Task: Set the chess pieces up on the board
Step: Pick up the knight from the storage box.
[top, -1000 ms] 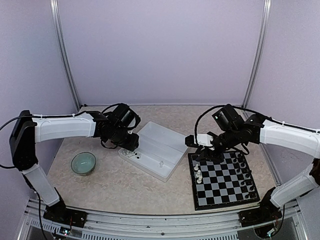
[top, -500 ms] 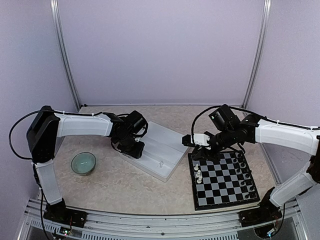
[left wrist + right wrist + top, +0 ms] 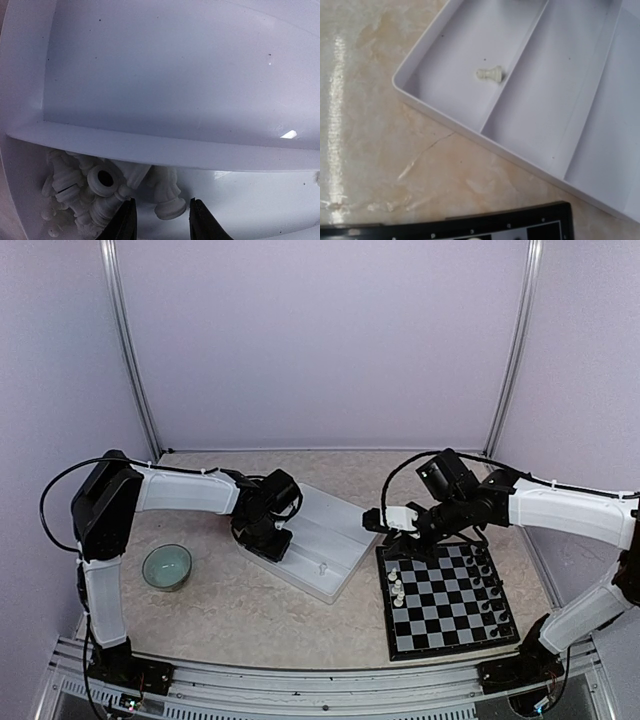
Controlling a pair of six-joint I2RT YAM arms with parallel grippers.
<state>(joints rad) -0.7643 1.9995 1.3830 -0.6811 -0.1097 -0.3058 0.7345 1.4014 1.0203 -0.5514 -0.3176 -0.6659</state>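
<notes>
Robot lab cell: plain lilac panels (image 3: 320, 340), aluminium posts (image 3: 133, 360), arms (image 3: 185, 495) bolted to rail (image 3: 300, 680).

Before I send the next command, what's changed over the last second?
The left arm moved down, lowering the left gripper into the white tray's left end; it is open at the loose white pieces, nothing held. The right gripper edged slightly left. The bowl and board stayed put.
</notes>
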